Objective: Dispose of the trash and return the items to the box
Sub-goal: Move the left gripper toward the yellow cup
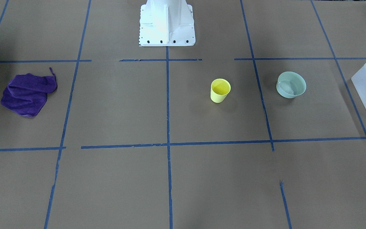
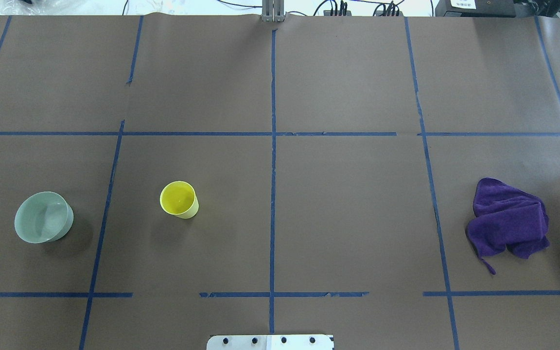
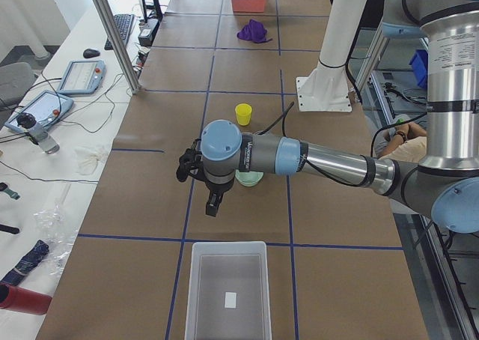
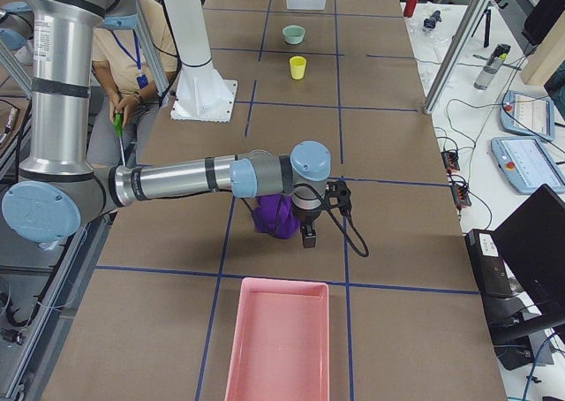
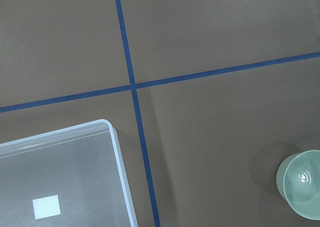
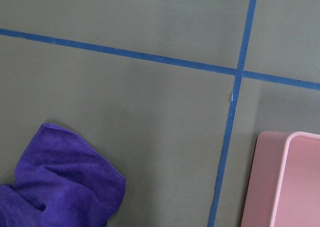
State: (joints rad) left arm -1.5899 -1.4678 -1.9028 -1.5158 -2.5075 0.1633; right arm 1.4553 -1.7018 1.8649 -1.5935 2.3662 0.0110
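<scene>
The yellow cup (image 1: 220,90) stands upright on the brown table, also in the overhead view (image 2: 179,200). The mint-green bowl (image 1: 291,84) stands beside it (image 2: 43,217) and shows at the left wrist view's lower right (image 5: 302,184). The frosted box (image 1: 365,92) lies at the table's end on my left (image 3: 192,295). A crumpled purple cloth (image 2: 508,218) lies on my right side. My left gripper (image 3: 212,205) hangs between bowl and box. My right gripper (image 4: 307,236) hangs beside the cloth (image 4: 278,217). I cannot tell whether either is open or shut.
A pink tray (image 4: 278,344) lies at the table's end on my right, its corner in the right wrist view (image 6: 285,182). The white robot base (image 1: 166,24) stands at the table's middle edge. Blue tape lines grid the table. A person sits behind the robot.
</scene>
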